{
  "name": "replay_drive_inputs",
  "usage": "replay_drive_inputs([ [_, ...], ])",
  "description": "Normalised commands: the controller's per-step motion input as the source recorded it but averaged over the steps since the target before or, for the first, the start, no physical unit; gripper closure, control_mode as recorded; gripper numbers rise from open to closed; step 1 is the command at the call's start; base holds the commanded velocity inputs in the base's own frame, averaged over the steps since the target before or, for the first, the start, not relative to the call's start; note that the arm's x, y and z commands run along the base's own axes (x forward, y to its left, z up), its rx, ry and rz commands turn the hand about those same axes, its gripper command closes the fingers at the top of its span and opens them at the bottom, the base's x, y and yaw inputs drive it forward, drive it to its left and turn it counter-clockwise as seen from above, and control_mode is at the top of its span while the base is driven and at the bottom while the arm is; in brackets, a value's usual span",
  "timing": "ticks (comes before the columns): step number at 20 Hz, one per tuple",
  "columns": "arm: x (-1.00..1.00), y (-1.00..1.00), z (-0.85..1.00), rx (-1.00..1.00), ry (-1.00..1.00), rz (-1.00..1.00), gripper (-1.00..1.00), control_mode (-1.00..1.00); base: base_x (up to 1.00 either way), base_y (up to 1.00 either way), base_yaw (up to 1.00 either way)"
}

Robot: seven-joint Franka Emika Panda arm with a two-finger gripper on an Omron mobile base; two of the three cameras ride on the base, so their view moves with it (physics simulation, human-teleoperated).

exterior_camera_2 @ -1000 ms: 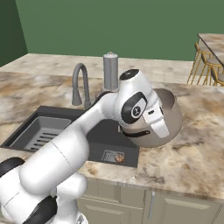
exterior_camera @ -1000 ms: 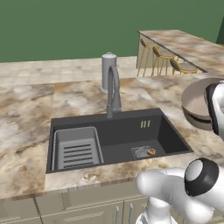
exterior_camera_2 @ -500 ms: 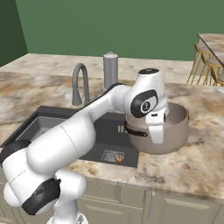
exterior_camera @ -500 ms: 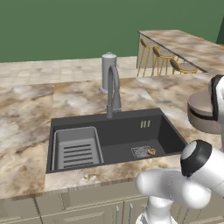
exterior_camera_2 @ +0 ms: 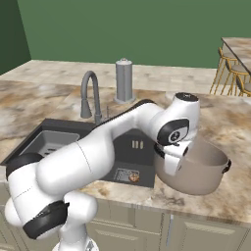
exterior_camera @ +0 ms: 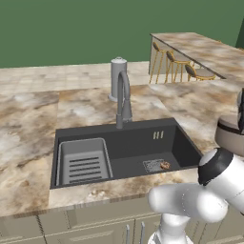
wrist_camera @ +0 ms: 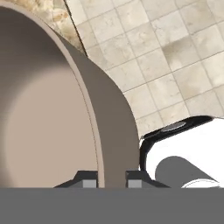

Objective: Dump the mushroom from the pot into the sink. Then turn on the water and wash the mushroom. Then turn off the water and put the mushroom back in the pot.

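Note:
The grey-brown pot (exterior_camera_2: 198, 169) is held roughly upright above the marble counter right of the sink (exterior_camera_2: 133, 145), near the front edge. My gripper (wrist_camera: 111, 181) is shut on the pot's near rim, one finger inside the wall and one outside. The pot's inside (wrist_camera: 43, 127) looks empty. The pot (exterior_camera: 230, 135) sits at the right edge of the left base view. The tiny brown-orange mushroom (exterior_camera: 165, 165) lies on the floor of the sink (exterior_camera: 138, 138), touching the right side of the square drain grate (exterior_camera: 153, 165). The gooseneck faucet (exterior_camera: 123, 97) stands behind the basin, with no water running.
A grey ribbed tray insert (exterior_camera: 83, 162) fills the sink's left part. A thick grey cylinder with a domed top (exterior_camera: 117, 78) stands behind the faucet (exterior_camera_2: 89, 93). A bar counter with stools (exterior_camera: 181, 62) is at the far right. Tiled floor (wrist_camera: 166, 57) lies below the counter's edge.
The pot has swung from tilted at the sink's right edge to upright, then moved right and toward the front, still held above the counter. The mushroom has stayed by the drain grate.

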Motion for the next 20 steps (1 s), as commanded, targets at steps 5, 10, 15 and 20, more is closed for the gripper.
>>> replay_drive_inputs([
  [5, 0.0, 0.08, -0.19, 0.09, -0.16, -0.05, 1.0, -1.0, 0.0, 0.0, 0.0],
  [10, 0.02, 0.24, -0.11, 0.0, -0.18, 0.02, 1.0, -1.0, 0.0, 0.0, 0.0],
  [15, 0.01, 0.09, -0.12, -0.05, -0.01, 0.01, 1.0, -1.0, 0.0, 0.0, 0.0],
  [20, 0.16, 0.0, -0.23, -0.07, 0.0, 0.0, 1.0, -1.0, 0.0, 0.0, 0.0],
])
